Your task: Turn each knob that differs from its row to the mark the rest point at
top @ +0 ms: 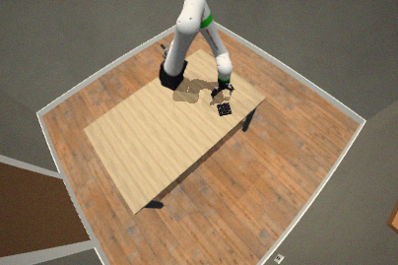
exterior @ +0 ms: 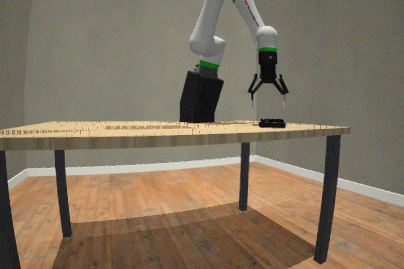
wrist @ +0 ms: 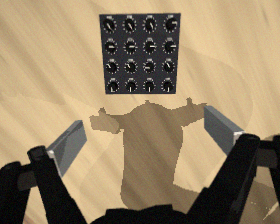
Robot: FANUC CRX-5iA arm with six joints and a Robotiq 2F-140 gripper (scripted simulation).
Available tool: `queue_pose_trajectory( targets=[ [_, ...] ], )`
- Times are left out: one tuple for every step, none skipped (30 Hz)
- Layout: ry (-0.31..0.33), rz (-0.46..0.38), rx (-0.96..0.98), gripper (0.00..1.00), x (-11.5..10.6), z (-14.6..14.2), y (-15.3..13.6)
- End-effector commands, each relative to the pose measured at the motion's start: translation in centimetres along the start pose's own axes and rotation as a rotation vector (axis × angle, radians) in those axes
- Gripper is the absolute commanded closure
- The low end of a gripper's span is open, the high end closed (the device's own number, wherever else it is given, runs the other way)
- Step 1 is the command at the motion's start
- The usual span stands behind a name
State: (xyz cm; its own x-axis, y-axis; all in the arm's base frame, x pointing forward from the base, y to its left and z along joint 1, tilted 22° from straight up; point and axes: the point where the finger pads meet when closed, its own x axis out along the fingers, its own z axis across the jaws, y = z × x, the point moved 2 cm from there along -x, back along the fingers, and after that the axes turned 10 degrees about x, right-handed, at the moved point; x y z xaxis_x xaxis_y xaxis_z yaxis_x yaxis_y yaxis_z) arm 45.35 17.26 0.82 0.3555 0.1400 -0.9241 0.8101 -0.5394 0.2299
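The knob box (wrist: 140, 53) is a flat dark square with four rows of black knobs, each with a white line. It lies on the wooden table near the far right edge (top: 225, 109) and shows as a low dark slab in the side view (exterior: 272, 123). My gripper (wrist: 142, 123) hangs above the table, beside the box and well clear of it, fingers wide open and empty. It also shows in the side view (exterior: 268, 96) and from above (top: 222, 95). The knob labels are too small to read.
The robot's dark base (top: 171, 77) stands on the table's far edge, behind the box. The table edge (top: 246, 108) runs close to the box on the right. The gripper's shadow (wrist: 144, 150) falls on the table just before the box.
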Motion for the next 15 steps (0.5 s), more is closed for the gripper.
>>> queue_pose_trajectory(
  targets=[
    [0.000,0.000,0.000,0.00,-0.01,-0.01,0.01],
    [0.000,0.000,0.000,0.00,-0.01,-0.01,0.01],
    [0.000,0.000,0.000,0.00,-0.01,-0.01,0.01],
    [0.000,0.000,0.000,0.00,-0.01,-0.01,0.01],
    [0.000,0.000,0.000,0.00,-0.01,-0.01,0.01],
    [0.000,0.000,0.000,0.00,-0.01,-0.01,0.01],
    [0.000,0.000,0.000,0.00,-0.01,-0.01,0.01],
    [0.000,0.000,-0.004,0.00,-0.01,-0.01,0.03],
    [0.000,0.000,-0.012,0.00,-0.03,-0.01,0.08],
    [0.000,0.001,-0.028,0.00,-0.05,0.00,0.16],
    [0.000,0.001,-0.052,0.00,-0.09,0.01,0.29],
    [-0.001,0.001,-0.086,0.00,-0.14,0.02,0.47],
    [-0.001,0.002,-0.128,0.00,-0.20,0.04,0.70],
    [-0.001,0.002,-0.128,0.00,-0.20,0.04,0.70],
    [-0.001,0.002,-0.128,0.00,-0.20,0.04,0.70]
  ],
)
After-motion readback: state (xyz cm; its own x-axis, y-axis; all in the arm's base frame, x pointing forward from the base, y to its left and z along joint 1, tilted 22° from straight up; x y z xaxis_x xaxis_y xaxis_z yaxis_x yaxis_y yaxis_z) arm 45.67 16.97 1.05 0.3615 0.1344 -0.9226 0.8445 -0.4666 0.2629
